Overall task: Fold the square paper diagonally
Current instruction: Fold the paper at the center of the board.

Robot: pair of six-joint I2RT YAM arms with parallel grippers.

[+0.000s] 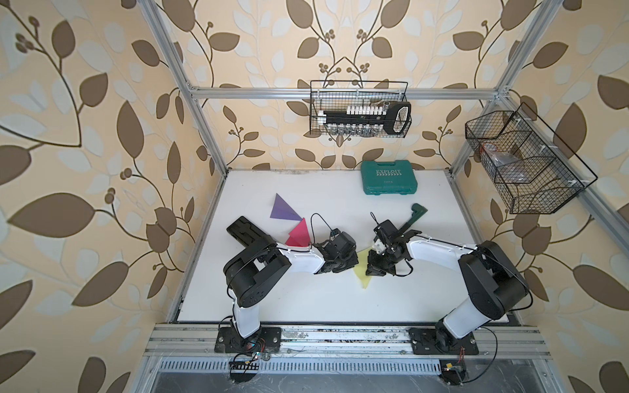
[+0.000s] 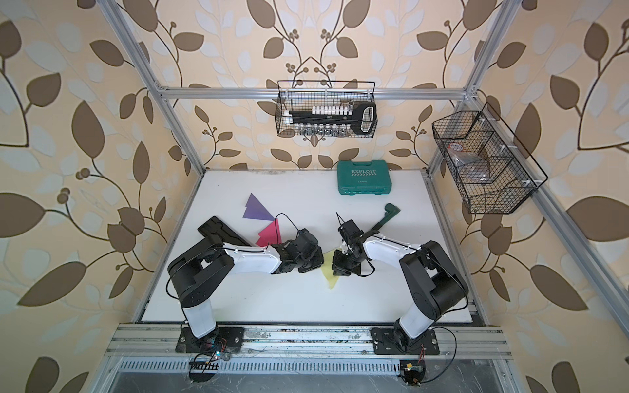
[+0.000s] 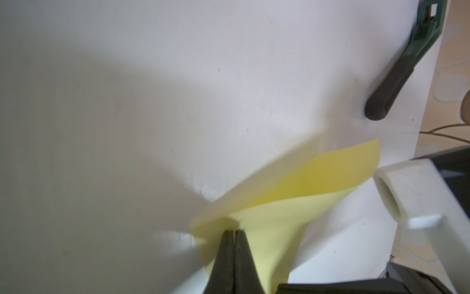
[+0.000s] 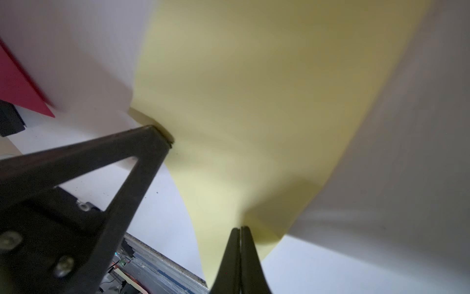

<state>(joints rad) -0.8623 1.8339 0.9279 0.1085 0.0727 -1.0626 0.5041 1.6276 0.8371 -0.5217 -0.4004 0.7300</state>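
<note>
Left gripper point(image 3: 234, 232) is pinching shut on the yellow paper point(image 3: 292, 203), seemingly at a corner, and right gripper point(image 4: 240, 228) is likewise clamping tight on the sheet close by. In both top views the paper is sitting a little toward 6 o'clock from the middle of the desk point(image 1: 306, 299), with the left arm working at its 9 o'clock side and the right at its 3 o'clock side. Part of the sheet is curling up off the desk. It is looking thin, light and floppy, so it is probably sagging wherever unsupported and sliding easily on the smooth desk. Holding it right at the corners is looking safest, since hard pulling is risking a tear or a stray crease.
</note>
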